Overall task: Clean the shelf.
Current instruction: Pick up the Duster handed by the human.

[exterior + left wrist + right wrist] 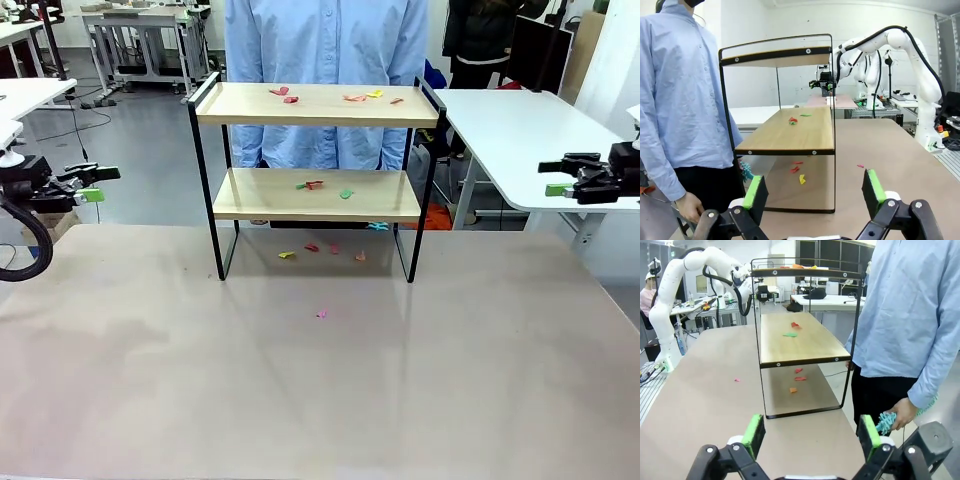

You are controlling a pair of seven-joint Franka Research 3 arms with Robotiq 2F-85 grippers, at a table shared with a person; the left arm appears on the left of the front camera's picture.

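Note:
The shelf (317,105) stands at the table's far side, a two-tier rack of light wooden boards in a thin black frame. Small coloured scraps (290,97) lie on its top board, more on the lower board (314,185) and on the table beneath it (312,247). My left gripper (92,184) hovers open off the table's left edge, well clear of the shelf (785,132). My right gripper (560,177) hangs open at the far right. In each wrist view the gripper (813,192) (810,436) shows empty, facing the shelf (795,342) end-on.
A person in a light blue shirt (325,40) stands behind the shelf, holding a teal duster (886,421) in one hand. A single pink scrap (322,314) lies on the beige table (320,400). A white table (520,130) stands at the back right.

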